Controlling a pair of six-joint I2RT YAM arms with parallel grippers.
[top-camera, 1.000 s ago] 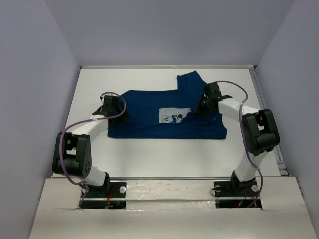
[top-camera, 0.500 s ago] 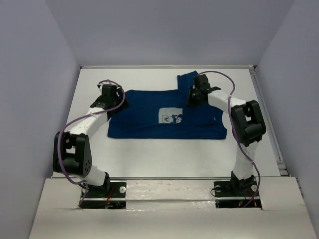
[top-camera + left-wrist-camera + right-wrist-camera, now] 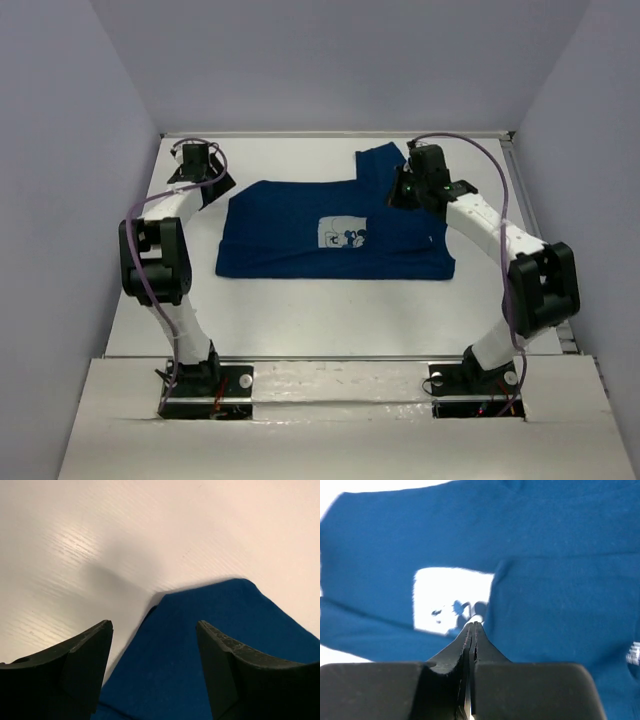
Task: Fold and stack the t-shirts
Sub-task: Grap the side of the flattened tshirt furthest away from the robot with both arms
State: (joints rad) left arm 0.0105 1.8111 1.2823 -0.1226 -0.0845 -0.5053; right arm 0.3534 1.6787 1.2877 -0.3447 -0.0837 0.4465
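The dark blue t-shirt [image 3: 290, 250] lies flat across the middle of the white table, its white chest print [image 3: 343, 234] facing up. One part sticks out toward the back [image 3: 378, 165]. My left gripper [image 3: 212, 186] is open at the shirt's back left corner. In the left wrist view the open gripper [image 3: 154, 626] straddles a rounded blue cloth corner [image 3: 200, 645] without holding it. My right gripper [image 3: 401, 192] is over the shirt's back right part. In the right wrist view the right gripper [image 3: 472, 624] is shut and empty above the shirt [image 3: 560, 595], just by the print [image 3: 445, 597].
The white table [image 3: 300, 310] is closed in by grey walls at the left, back and right, with a raised rim [image 3: 515, 170] on the right side. The arm bases stand at the near edge.
My left gripper has moved back and left, from the shirt's left side to its back left corner. My right gripper swung left, then back right, staying over the shirt. The shirt lies much as before.
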